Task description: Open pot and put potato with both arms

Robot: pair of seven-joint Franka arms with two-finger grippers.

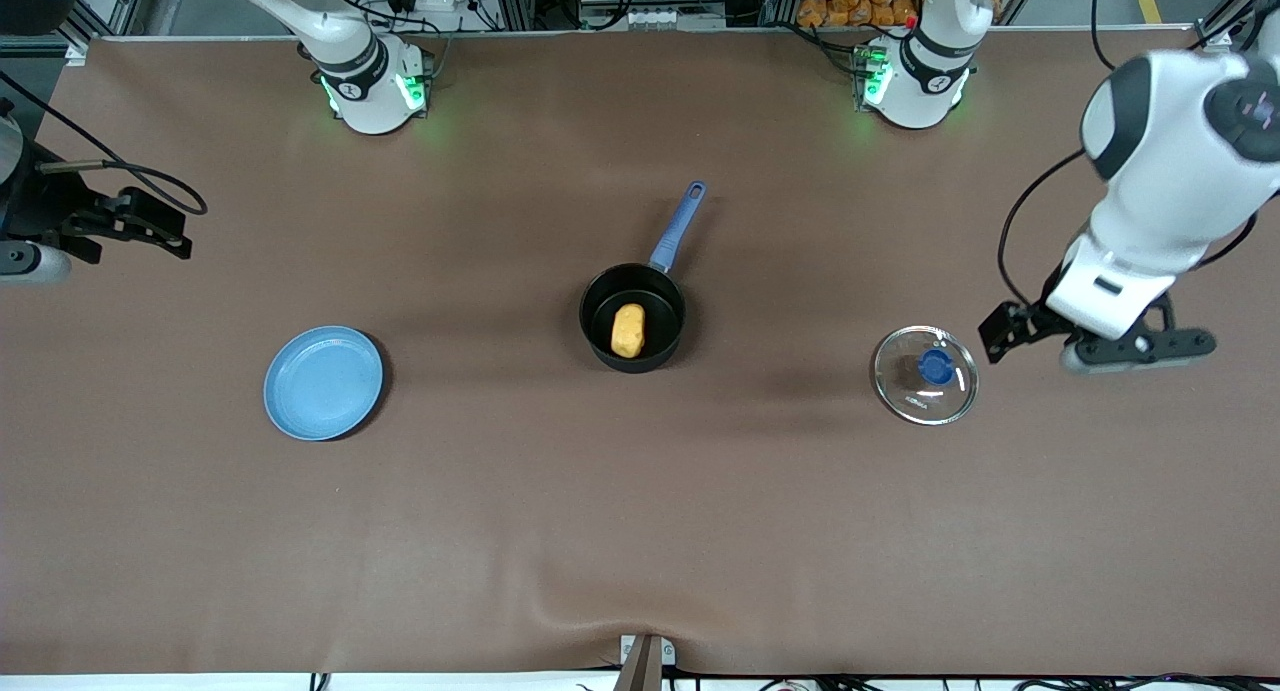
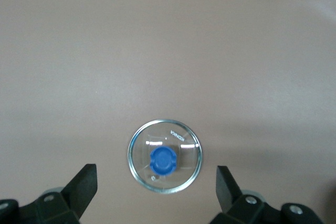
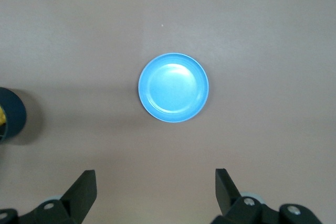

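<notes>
Brown mat | potato [image 1: 628, 330] in pot [image 1: 633, 318], frame ctr | lid [image 1: 925, 374] mid-right, just beside L gripper [image 1: 1100, 339], jaws wide, empty | R gripper [image 1: 120, 221] upper left, wide, empty, waits

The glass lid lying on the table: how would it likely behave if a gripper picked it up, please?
The glass lid looks rigid and probably fragile. Its smooth rim seems slippery, so the blue knob is likely the safer hold. Lying flat, it should slide rather than roll.
</notes>
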